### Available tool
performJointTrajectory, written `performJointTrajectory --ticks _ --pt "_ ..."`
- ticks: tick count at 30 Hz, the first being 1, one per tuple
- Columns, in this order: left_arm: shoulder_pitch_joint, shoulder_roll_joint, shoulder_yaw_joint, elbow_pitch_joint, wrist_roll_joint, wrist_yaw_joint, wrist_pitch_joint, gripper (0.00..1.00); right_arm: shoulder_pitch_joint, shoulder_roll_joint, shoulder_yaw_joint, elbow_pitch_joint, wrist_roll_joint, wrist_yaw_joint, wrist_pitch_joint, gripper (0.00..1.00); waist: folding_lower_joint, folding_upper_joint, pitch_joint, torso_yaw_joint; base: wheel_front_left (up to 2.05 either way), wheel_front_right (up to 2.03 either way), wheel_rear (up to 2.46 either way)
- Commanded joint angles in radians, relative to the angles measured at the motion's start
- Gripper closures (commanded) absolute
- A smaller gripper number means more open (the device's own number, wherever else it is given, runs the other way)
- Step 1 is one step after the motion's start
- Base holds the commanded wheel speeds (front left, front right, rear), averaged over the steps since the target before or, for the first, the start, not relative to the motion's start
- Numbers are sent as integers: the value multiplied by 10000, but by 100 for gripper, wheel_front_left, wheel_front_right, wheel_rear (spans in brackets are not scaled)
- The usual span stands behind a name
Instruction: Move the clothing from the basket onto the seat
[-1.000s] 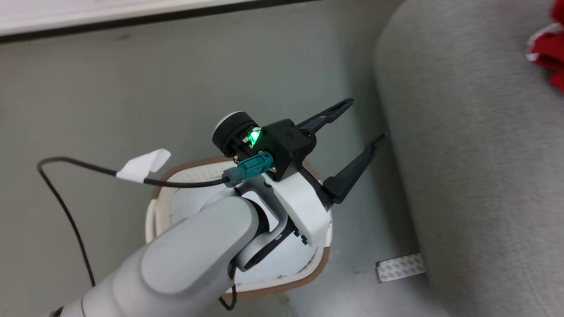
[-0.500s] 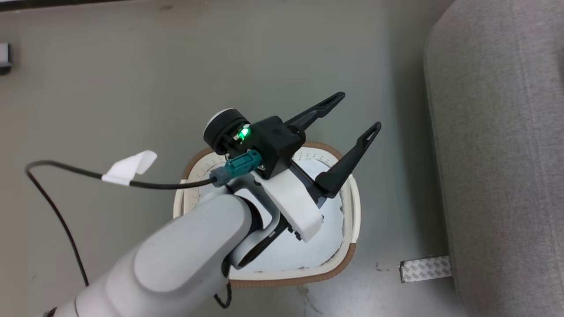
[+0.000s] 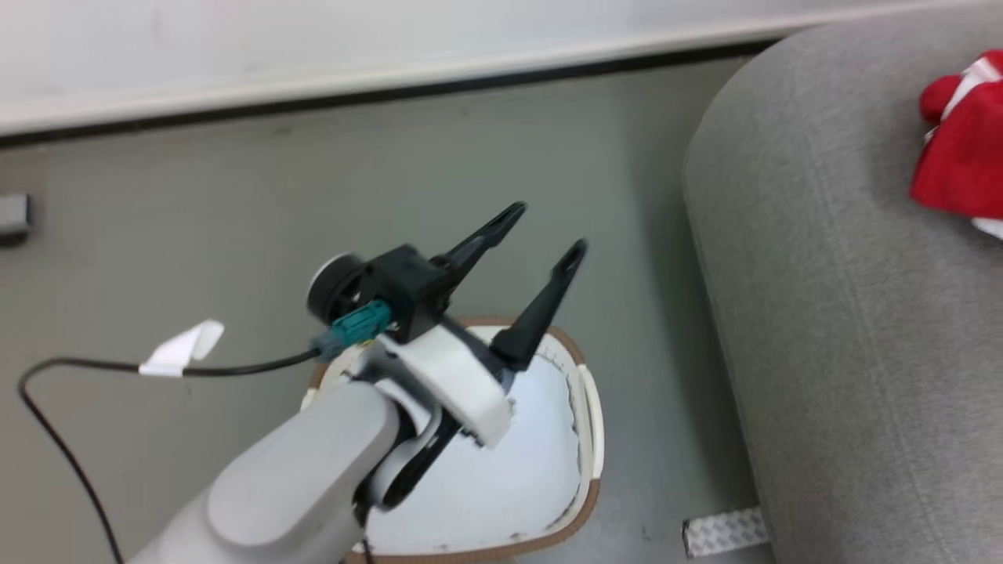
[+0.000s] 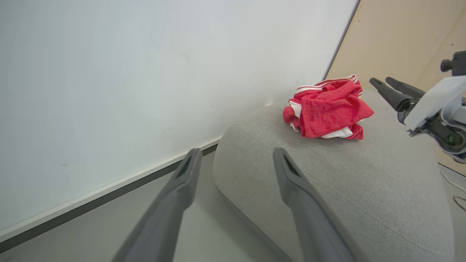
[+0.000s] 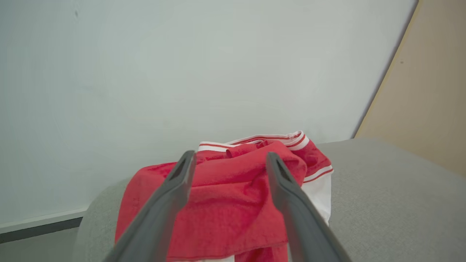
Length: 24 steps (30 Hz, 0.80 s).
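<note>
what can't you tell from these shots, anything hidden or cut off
Head view: the left arm and left gripper cover part of the basket; whether anything lies beneath cannot be told.
Head view: the right edge cuts off the clothing on the seat.
Right wrist view: the right gripper has its fingers over the clothing; contact cannot be told.
Left wrist view: the right edge cuts off the right gripper's body.

No legible text, number or sign anywhere, the white cable tag included.
</note>
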State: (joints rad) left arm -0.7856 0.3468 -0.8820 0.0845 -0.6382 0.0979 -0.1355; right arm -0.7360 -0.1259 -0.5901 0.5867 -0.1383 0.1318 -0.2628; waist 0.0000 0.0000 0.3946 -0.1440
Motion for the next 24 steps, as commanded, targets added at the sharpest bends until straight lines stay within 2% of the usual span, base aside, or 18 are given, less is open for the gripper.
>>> performJointTrajectory --ticks 1,8,13,19,24 --pt "403 247 11 190 -4 114 -70 0 697 107 412 -529 122 -23 -19 0 0 0 -812 -106 0 0 0" --pt "1881 445 280 805 -519 628 -688 0 3069 403 2080 -2607 565 -25 -10 0 0 0 -2554 171 0 0 0" --pt "2932 466 554 1088 -823 1029 -1039 0 4608 509 2933 -3452 829 -25 -8 0 0 0 -3551 573 0 0 0" --pt "4139 748 1084 1193 -791 1497 -1256 0 5969 644 3754 -4096 1035 -25 -9 0 0 0 -4104 997 0 0 0" --pt "5102 765 1736 1114 -566 1745 -1289 0 6755 716 4364 -4319 1013 -25 -9 0 0 0 -4364 1326 0 0 0"
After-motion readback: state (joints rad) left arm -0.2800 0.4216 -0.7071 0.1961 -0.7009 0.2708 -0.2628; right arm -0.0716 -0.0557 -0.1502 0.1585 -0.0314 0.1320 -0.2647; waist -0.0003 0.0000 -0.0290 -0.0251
